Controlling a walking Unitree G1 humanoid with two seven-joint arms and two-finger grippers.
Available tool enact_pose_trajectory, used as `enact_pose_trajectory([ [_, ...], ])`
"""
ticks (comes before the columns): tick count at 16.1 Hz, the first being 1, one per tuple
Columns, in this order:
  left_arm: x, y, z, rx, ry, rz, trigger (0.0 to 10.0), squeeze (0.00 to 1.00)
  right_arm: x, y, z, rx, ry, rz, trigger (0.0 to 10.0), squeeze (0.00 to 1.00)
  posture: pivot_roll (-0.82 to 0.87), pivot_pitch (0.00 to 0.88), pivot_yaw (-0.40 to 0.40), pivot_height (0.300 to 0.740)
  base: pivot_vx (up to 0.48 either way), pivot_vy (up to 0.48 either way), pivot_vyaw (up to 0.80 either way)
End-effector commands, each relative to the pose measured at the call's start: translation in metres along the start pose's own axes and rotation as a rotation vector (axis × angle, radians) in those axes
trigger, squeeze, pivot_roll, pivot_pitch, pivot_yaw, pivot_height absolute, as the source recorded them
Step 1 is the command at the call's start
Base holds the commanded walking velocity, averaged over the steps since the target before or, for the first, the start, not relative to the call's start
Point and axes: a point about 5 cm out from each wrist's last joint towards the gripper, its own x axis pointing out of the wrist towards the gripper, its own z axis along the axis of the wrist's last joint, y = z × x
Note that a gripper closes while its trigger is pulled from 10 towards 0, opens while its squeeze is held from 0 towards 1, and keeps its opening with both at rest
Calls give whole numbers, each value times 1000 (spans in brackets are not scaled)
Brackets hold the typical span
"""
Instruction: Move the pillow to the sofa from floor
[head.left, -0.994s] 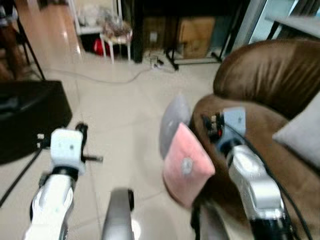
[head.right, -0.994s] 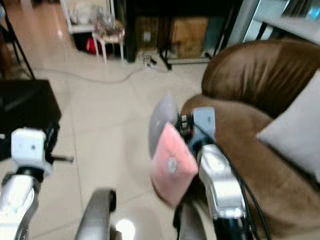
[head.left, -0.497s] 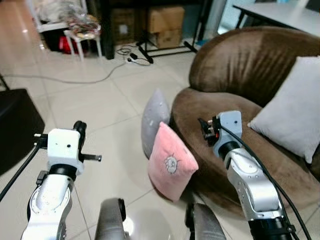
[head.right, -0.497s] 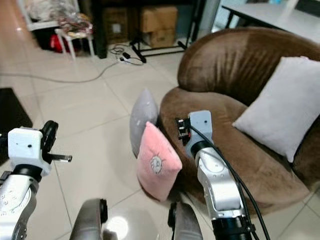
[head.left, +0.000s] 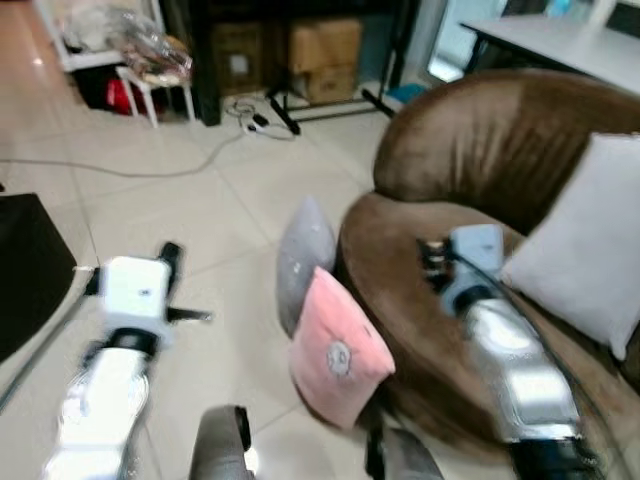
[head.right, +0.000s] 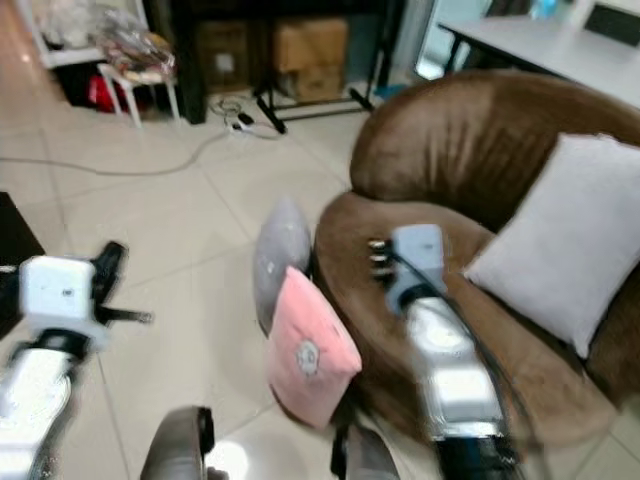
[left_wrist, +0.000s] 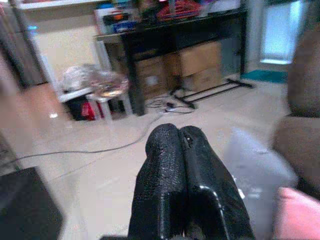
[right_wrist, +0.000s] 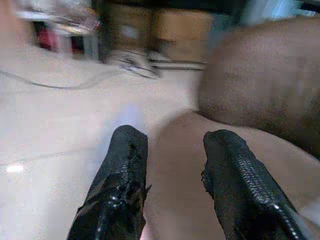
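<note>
Approach step, nothing grasped.
Pink square pillow (head.left: 338, 350) on pale tiled floor (head.left: 200, 210) against brown velvet sofa (head.left: 480, 150) (grey one beside); right gripper (right_wrist: 172, 165) parted, left gripper (left_wrist: 181, 150) clenched; needs reach down.

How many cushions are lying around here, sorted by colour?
Pink square pillow, on the floor against the brown sofa: 1
Grey pillow, on the floor behind the pink one: 1
Pale grey cushion, on the sofa seat: 1
Total: 3
</note>
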Motion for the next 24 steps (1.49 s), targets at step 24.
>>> enact_pose_trajectory([
  [24, 1, -14, -18, 10, 81, -125, 10000, 0, 22, -3, -41, -31, 201, 199, 10000, 0, -52, 0, -58, 486, 88, 0, 0],
])
